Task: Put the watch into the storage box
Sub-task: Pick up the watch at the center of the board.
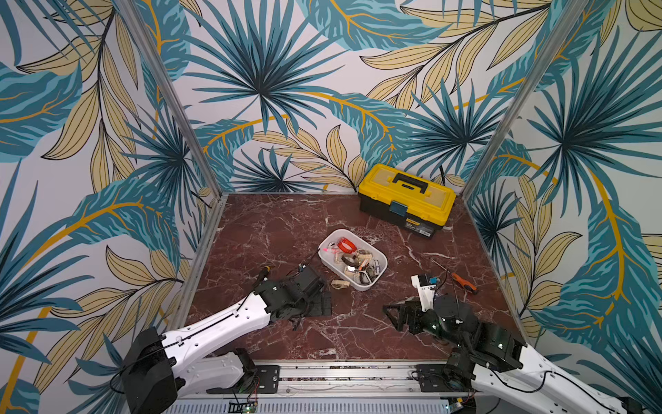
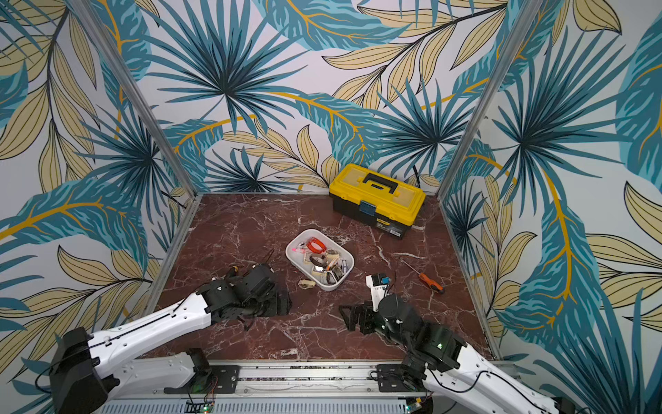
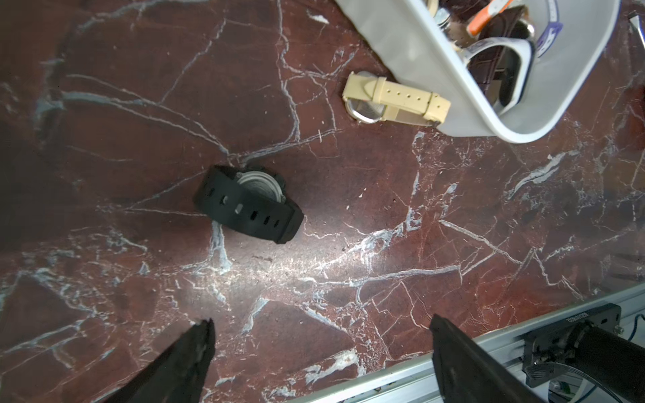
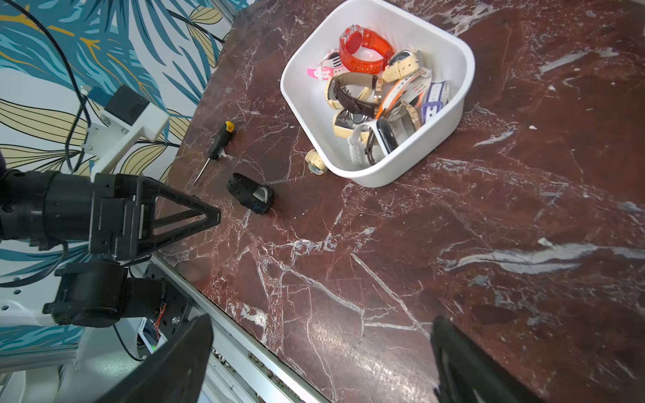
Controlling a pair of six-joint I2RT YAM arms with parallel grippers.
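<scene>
L gripper [image 3: 321, 321]: jaws wide, nothing between them, low over marble table [image 3: 139, 104]. Just ahead of its tips, apart from them: black watch [image 3: 247, 204], on its side, strap buckled in a loop, metal back showing. Between tips and that watch, bare marble only. Further ahead, on the line to the white storage box [image 3: 401, 45]: cream watch [image 3: 394, 101], flat on the table, touching the box's outer wall, not in it. Inside the box: heap of tangled watches, orange watch [image 4: 364, 52] on top at the far end, plus cream, brown, white & purple straps.

R gripper [image 4: 323, 319]: jaws wide too, empty, box well ahead of it, L gripper off to one side. Past the black watch as seen from R wrist: black screwdriver [image 4: 220, 143] w/ yellow cap, flat on table nr the edge. Close to R arm in both top views: orange-handled screwdriver [image 1: 464, 282]. Well beyond the box, far corner: yellow & black toolbox [image 1: 406, 197], lid shut
</scene>
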